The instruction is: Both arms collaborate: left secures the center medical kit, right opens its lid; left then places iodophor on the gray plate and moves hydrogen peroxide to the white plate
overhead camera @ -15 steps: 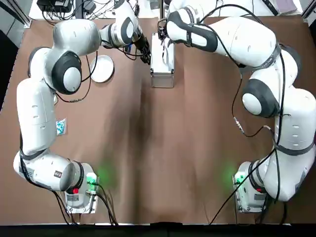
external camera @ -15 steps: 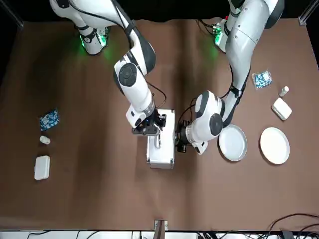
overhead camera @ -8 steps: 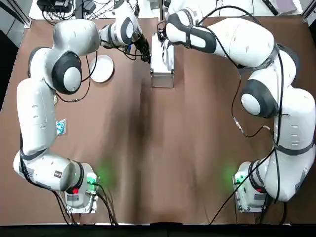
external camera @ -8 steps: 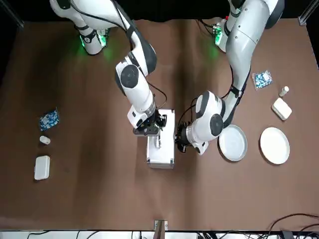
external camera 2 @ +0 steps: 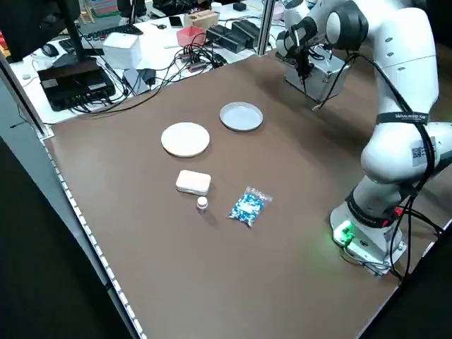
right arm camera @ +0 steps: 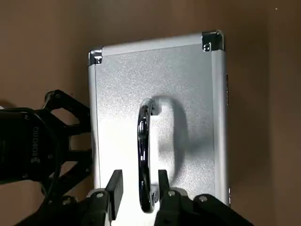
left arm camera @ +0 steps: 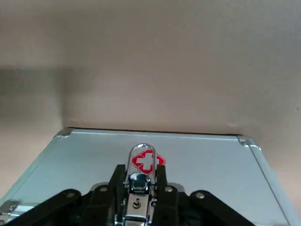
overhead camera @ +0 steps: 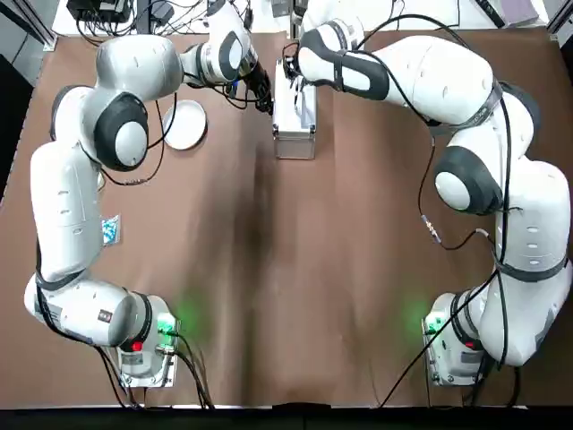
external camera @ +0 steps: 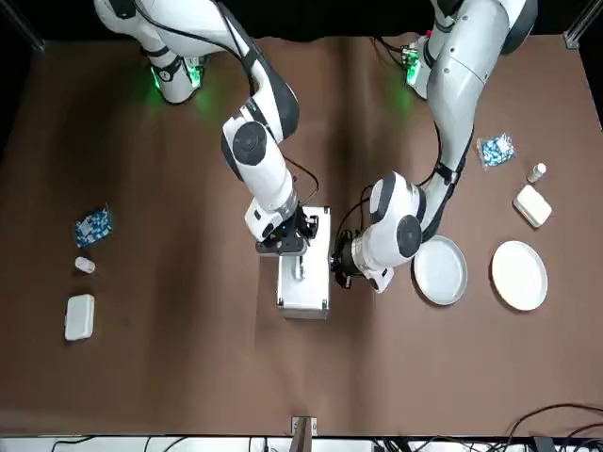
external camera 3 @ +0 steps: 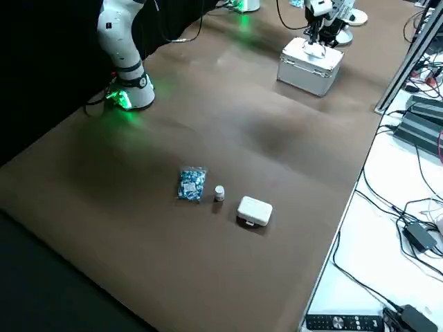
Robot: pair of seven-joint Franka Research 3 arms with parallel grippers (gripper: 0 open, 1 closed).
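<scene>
The medical kit [external camera: 303, 287] sits closed at the table's middle; the left gripper [left arm camera: 140, 167] is clamped on the metal clasp [left arm camera: 138, 193] at its side. Over the lid, the right gripper [right arm camera: 140, 171] hangs open, the upright handle [right arm camera: 144, 155] between its fingers (the left one crowds in just beside the kit). Beyond the left gripper lie the gray plate [external camera 2: 241, 116], then the white plate [external camera 2: 185, 140]; near them are a white case [external camera 2: 193, 182], a small bottle [external camera 2: 202, 203] and a blue-and-white packet [external camera 2: 249, 206].
</scene>
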